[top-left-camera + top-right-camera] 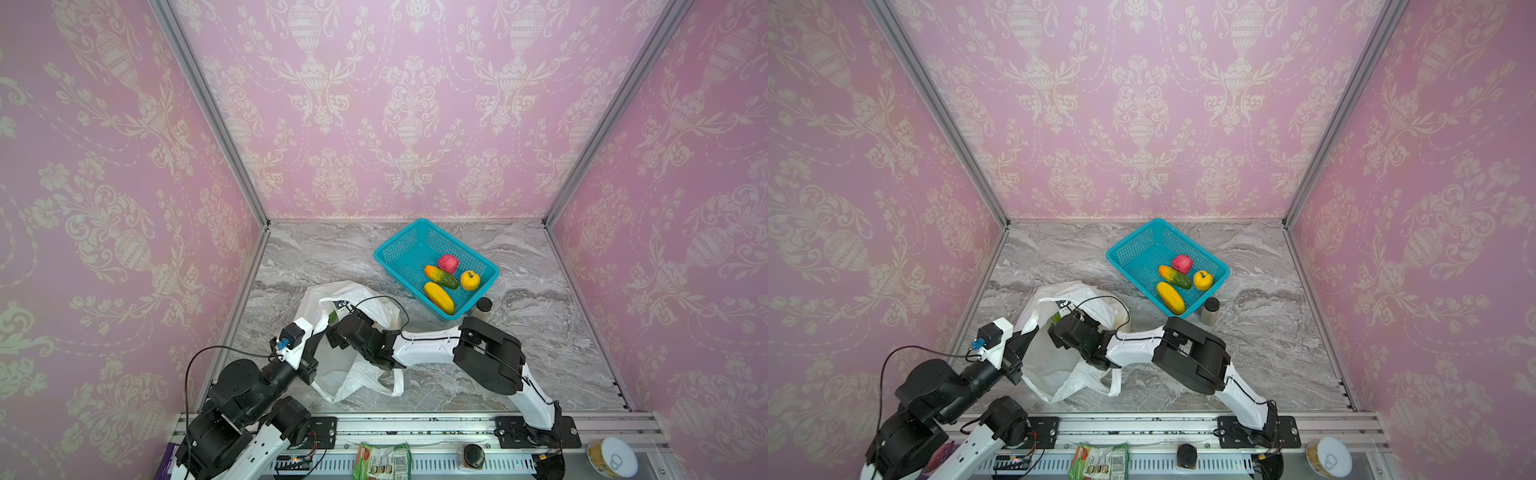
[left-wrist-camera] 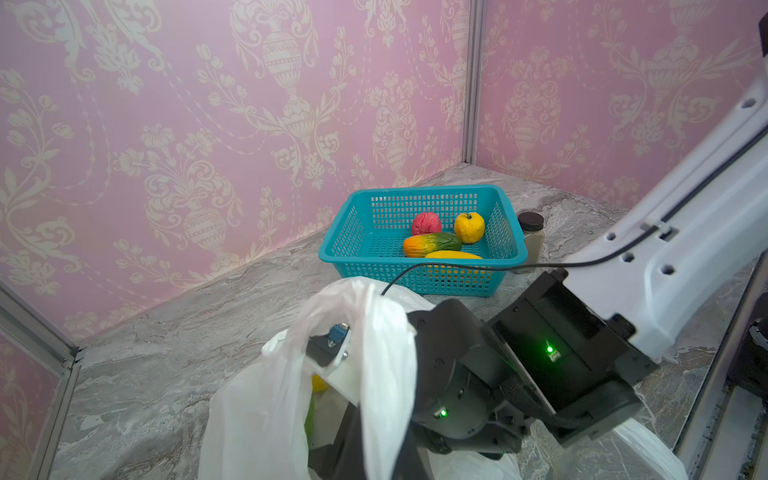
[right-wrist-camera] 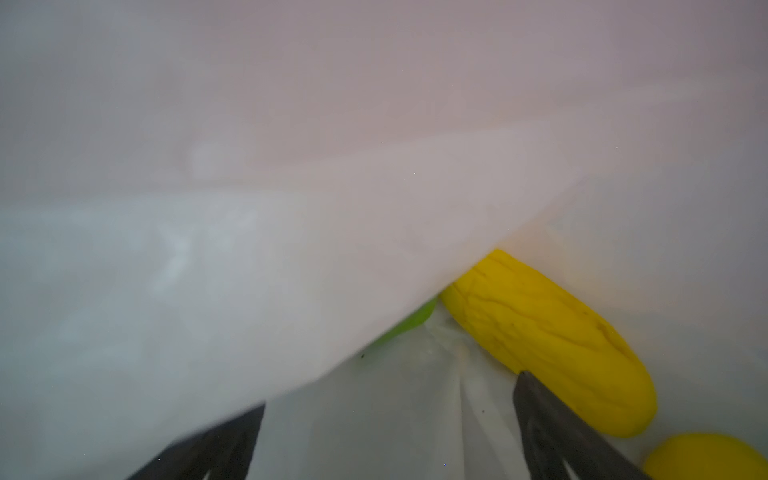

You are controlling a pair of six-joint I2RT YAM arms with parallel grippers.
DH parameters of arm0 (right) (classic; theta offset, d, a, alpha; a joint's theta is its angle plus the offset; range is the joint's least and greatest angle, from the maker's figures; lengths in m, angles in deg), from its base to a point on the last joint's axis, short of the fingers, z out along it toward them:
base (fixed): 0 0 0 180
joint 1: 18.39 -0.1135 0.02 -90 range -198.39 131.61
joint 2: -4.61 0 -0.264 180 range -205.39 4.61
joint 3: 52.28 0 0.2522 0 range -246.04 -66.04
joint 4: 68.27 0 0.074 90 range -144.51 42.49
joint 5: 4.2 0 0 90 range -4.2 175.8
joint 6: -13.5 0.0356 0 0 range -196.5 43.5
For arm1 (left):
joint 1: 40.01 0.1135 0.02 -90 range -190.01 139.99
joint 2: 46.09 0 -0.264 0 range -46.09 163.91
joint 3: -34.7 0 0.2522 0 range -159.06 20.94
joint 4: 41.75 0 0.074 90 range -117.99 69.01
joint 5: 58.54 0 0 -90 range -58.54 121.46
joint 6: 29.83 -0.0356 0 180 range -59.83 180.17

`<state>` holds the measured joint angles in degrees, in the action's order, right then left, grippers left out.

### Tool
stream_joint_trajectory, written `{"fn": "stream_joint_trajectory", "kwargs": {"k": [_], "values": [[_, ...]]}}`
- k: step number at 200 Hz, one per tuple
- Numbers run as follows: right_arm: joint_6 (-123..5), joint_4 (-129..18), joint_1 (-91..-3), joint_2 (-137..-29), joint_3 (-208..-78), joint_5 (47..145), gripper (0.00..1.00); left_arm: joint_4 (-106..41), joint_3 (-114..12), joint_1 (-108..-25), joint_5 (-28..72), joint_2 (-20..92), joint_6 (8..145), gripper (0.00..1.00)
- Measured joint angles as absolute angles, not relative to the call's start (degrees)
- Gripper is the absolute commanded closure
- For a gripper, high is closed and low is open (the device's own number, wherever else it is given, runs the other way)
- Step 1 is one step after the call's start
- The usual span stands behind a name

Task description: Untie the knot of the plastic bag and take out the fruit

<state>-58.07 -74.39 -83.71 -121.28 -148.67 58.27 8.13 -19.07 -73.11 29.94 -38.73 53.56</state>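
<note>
The white plastic bag (image 1: 353, 376) lies open near the front left in both top views. My left gripper (image 2: 374, 449) is shut on a strip of its rim and holds it up. My right gripper (image 3: 390, 415) is open inside the bag, with only the bag's floor between its fingers. A long yellow fruit (image 3: 548, 345) lies just beyond one finger, with a green fruit (image 3: 411, 324) and another yellow one (image 3: 702, 457) nearby. The knot is out of view. A pink-red ball (image 1: 448, 263), an orange-green mango (image 1: 441, 277), a yellow apple (image 1: 470, 280) and a yellow banana shape (image 1: 439, 297) lie in the teal basket (image 1: 395, 249).
A small dark-lidded jar (image 1: 484, 307) stands against the basket's near corner, just beyond the right arm's elbow. A snack packet (image 1: 384, 461), another dark-lidded jar (image 1: 473, 456) and a can (image 1: 611, 457) sit on the front rail. Pink patterned walls enclose three sides.
</note>
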Motion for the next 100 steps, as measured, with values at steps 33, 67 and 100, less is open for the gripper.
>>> {"fn": "stream_joint_trajectory", "kwargs": {"k": [33,67,100], "values": [[-55.3,-73.7,-81.5,-121.6,-150.5,59.6,0.00,8.3,-19.1,-73.1,30.4,-37.9,53.6,1.00],[-54.3,-72.9,-81.8,-126.4,-156.8,62.3,0.00,8.5,-19.0,-73.1,30.4,-36.5,53.6,1.00],[-53.7,-67.5,-81.9,-135.0,-169.0,64.8,0.00,8.5,-18.8,-73.1,30.4,-37.0,53.6,1.00]]}}
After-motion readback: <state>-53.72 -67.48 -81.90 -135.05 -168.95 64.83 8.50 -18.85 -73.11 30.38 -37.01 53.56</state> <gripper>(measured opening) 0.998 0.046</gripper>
